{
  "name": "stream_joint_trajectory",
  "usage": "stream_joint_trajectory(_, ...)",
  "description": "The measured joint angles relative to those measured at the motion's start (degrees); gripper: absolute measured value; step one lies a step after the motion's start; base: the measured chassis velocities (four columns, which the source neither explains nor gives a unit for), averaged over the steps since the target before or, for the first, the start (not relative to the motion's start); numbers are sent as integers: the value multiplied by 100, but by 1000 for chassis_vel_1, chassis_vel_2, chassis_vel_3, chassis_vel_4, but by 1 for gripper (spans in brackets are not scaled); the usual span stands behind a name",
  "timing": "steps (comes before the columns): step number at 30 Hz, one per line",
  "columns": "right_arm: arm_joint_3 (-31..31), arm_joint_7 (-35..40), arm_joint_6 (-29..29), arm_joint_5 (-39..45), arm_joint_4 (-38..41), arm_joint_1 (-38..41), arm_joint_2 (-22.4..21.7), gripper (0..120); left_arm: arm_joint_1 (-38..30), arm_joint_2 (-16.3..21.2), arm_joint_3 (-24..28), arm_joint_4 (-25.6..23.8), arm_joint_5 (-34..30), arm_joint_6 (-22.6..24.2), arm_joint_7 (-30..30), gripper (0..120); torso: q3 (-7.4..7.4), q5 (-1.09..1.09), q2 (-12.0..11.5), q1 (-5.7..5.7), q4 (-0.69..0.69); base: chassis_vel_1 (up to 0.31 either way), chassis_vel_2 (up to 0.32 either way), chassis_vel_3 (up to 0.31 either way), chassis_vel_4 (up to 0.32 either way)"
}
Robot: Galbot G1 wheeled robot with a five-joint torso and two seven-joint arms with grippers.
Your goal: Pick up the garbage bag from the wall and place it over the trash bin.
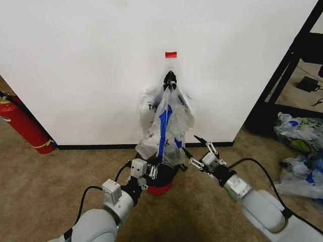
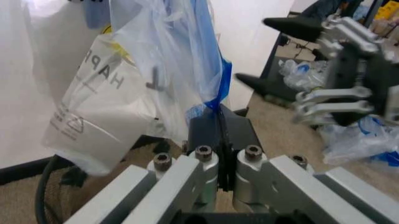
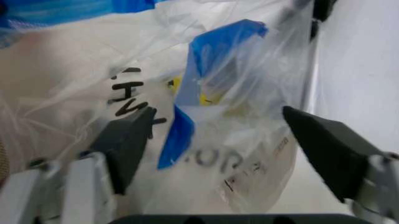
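I had the left pincer [image 2: 219, 140] clamped on the lower edge of the garbage bag [image 1: 168, 121], which hung from the hook [image 1: 170, 76] above the trash bin [image 1: 160, 182]. Right pincer [image 3: 227, 149] gaped wide beside it. Pick-up step, I judged; next needs lifting it off.

Two grippers, left [image 1: 151, 170] and right [image 1: 196, 151]; one fire extinguisher [image 1: 22, 125], left edge; one trash bin [image 1: 162, 182], lower centre.
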Motion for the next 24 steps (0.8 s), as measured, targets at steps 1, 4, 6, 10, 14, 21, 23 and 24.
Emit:
stream_joint_trajectory(1, -110, 1, -29, -16, -51, 118, 16, 86, -21, 6, 7, -2, -9, 7, -1, 0, 0, 0, 0, 0, 0, 0, 0, 0, 0)
stream_joint_trajectory(4, -399, 15, -127, -86, -196, 402, 80, 93, -60, 7, 22, -8, -32, 25, -4, 0, 0, -1, 0, 0, 1, 0, 0, 0, 0)
stream_joint_trajectory(6, -970, 94, -358, -557, -487, 932, 391, 100, -126, -40, 92, -8, -44, 55, -15, 0, 0, 0, 0, 0, 1, 0, 0, 0, 0)
stream_joint_trajectory(10, -1203, 193, -586, -716, -657, 1225, 542, 91, -134, -37, 105, -37, -42, 61, -19, 0, 0, 0, 0, 0, 2, 0, 0, 0, 0)
stream_joint_trajectory(14, -1284, 255, -726, -712, -765, 1392, 498, 75, -109, -16, 101, -63, -39, 61, -17, 0, 0, 0, 0, -1, 1, 0, 0, 0, 0)
stream_joint_trajectory(21, -1291, 302, -803, -651, -830, 1434, 451, 50, -140, -15, 176, -47, -25, 46, -3, 0, -1, -1, 0, -1, 0, 0, 0, 0, 0)
stream_joint_trajectory(23, -1308, 307, -796, -651, -862, 1481, 466, 42, -157, -5, 186, -42, -25, 39, 1, 0, 0, 0, 0, -1, 1, 0, 0, 0, 0)
stream_joint_trajectory(24, -1324, 318, -783, -651, -883, 1514, 474, 38, -167, -2, 188, -37, -26, 34, 3, 0, -1, 0, 0, -1, 1, 0, 0, 0, 0)
